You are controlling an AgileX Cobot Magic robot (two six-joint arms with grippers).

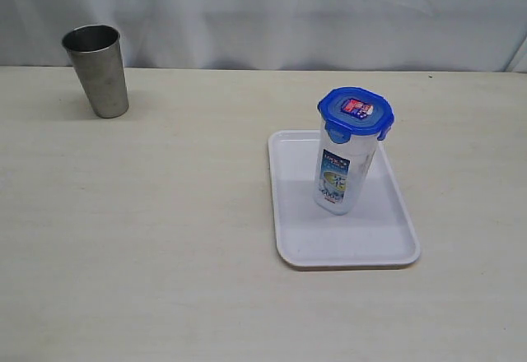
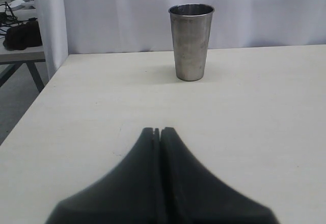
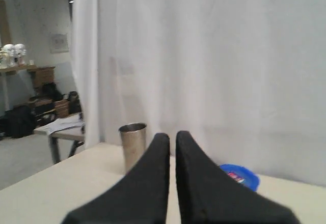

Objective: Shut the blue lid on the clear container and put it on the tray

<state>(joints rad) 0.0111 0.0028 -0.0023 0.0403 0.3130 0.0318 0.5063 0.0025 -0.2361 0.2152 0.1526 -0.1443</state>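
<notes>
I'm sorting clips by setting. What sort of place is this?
Probably a lab or workshop test bench, not a home: a pale table backed by a white curtain, a few props such as the tapered steel cup, and, past the curtain's edge, a cluttered room with a desk.

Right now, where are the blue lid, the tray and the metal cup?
blue lid (image 1: 356, 109), exterior view, its sticker top.
tray (image 1: 300, 239), exterior view, bare front floor.
metal cup (image 1: 99, 78), exterior view, its side wall.
</notes>
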